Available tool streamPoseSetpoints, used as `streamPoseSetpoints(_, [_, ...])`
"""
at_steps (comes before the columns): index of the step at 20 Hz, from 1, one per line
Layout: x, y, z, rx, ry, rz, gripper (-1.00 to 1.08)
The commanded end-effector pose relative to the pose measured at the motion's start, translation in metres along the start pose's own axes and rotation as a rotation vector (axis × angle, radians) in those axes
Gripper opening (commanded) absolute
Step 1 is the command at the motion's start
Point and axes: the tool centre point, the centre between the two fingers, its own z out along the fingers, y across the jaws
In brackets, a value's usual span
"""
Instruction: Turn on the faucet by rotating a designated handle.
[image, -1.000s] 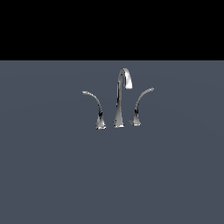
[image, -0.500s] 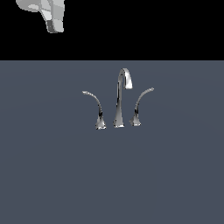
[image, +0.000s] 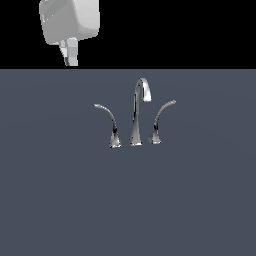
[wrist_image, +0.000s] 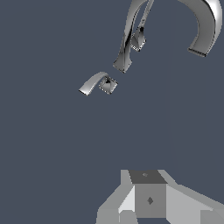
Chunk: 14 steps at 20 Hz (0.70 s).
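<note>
A flat slate-grey table (image: 60, 200) fills the lower part of the exterior view under a black background. On it stands the chrome faucet (image: 136, 112): a tall central spout (image: 138, 107) hooked over at the top, with a curved lever on each side.

The handle (image: 111, 125) is the lever on the exterior view's left. It rises from a flared base and arches leftward to a fine tip. The other lever (image: 159, 122) mirrors it on the exterior view's right.

The end effector (image: 71, 55) hangs at the top of the exterior view, on the left, against the black. Its white body shows with the fingers pointing down, seen nearly edge-on; whether they are apart or together cannot be told. They hold nothing and touch nothing.

The handle stands well apart from the end effector, lower in the picture and toward the exterior view's right. In the wrist view the handle (wrist_image: 97, 83) appears foreshortened from above, its base nearest of the three bases, well clear of the grey end effector body at the frame edge.
</note>
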Motion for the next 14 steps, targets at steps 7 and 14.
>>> streamPoseSetpoints(7, [0.027,-0.034,0.038,-0.001,-0.001,0.166,-1.0])
streamPoseSetpoints(14, [0.055,-0.06,0.072,-0.005,0.001,0.31,-1.0])
